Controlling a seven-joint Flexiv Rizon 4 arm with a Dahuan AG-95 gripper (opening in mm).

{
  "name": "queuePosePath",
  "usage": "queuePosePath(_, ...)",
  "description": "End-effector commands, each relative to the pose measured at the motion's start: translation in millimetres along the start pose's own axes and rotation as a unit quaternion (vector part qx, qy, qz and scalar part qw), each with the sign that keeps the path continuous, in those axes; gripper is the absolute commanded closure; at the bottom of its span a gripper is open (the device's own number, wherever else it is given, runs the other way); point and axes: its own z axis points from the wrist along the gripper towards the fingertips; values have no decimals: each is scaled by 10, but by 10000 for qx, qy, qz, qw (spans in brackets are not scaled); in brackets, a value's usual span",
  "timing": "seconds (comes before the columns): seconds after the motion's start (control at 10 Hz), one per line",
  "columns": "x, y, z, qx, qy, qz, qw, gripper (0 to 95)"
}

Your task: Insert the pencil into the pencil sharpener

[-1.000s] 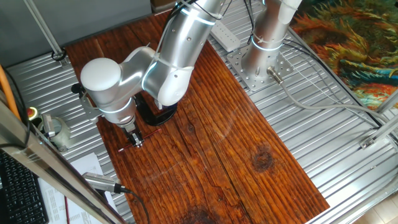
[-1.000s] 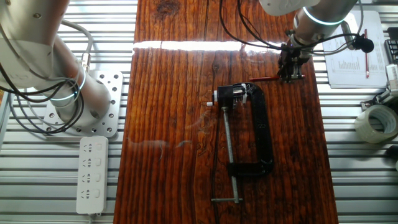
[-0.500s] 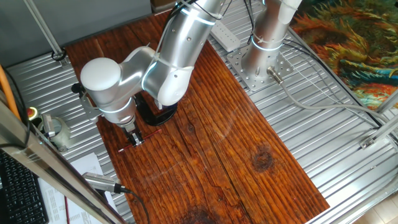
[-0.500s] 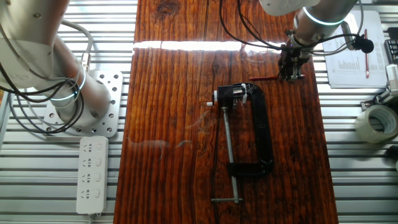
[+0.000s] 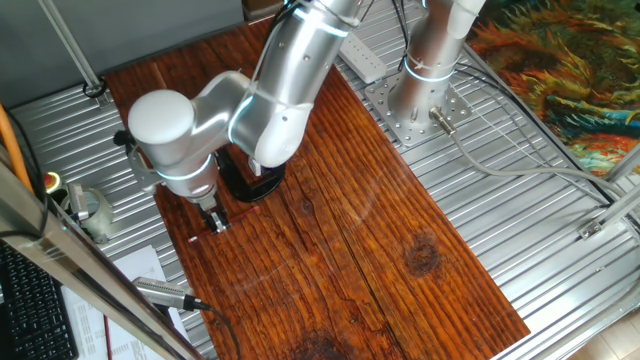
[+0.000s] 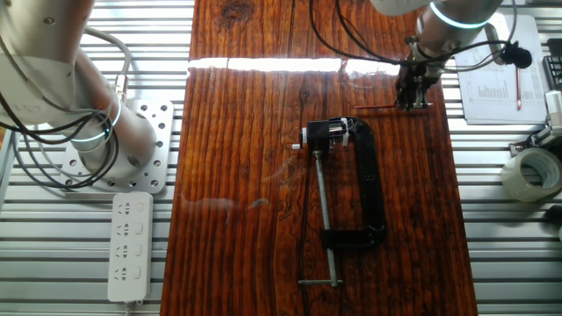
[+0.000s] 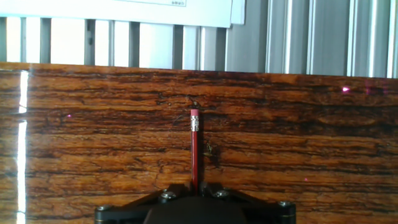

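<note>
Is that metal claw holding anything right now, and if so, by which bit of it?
Yes. The gripper is shut on the thin red pencil, nearer to its eraser tip; the eraser end juts out beyond the fingers over the wooden table.

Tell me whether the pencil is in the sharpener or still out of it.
Out. The pencil sticks out from the shut end effector, held near the board's edge, apart from the pencil sharpener on the clamp frame.

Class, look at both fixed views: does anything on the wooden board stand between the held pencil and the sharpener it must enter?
Nothing visible does. The tool holds the pencil above the board's far end; only bare wooden board separates it from the pencil sharpener on the black clamp frame.
</note>
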Motion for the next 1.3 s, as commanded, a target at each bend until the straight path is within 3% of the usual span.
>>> queuePosePath(0.1,-35,-143,-119,-39,-22,-95,9999,950)
queuePosePath(0.6,-15,-486,-457,-47,-145,-132,9998,950)
queuePosePath(1.0,10,-693,-534,-71,-211,-202,9995,950)
queuePosePath(1.3,100,-753,-488,-100,-280,-304,9991,950)
